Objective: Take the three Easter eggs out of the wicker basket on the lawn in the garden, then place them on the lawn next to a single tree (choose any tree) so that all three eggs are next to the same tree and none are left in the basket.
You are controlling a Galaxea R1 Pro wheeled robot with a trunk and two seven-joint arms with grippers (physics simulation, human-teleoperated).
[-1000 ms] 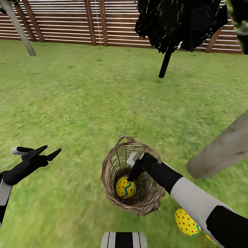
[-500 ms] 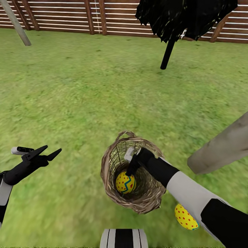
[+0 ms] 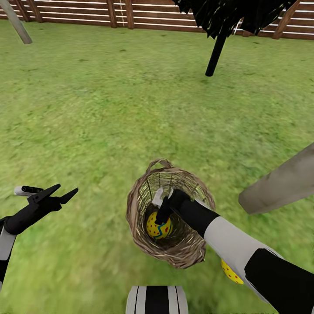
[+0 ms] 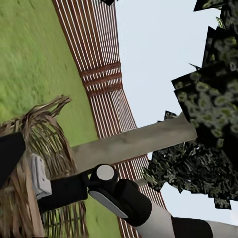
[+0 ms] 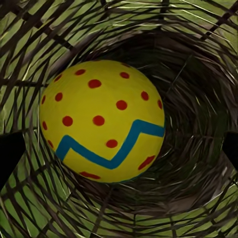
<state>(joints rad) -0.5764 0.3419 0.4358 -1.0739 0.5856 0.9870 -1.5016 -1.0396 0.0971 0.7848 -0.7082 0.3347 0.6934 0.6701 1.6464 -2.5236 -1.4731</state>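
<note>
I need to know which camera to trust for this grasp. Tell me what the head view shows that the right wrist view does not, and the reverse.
Head view alone: the left pincer open over the lawn, the leaning grey tree trunk, the black-trunked tree, the fence, and a second egg on the grass beside the basket. It also shows the right pincer reaching down into the basket.

Right wrist view alone: a close look at the egg's blue zigzag and red dots, with the weave all around it.

Both: the wicker basket with one egg at its bottom.
</note>
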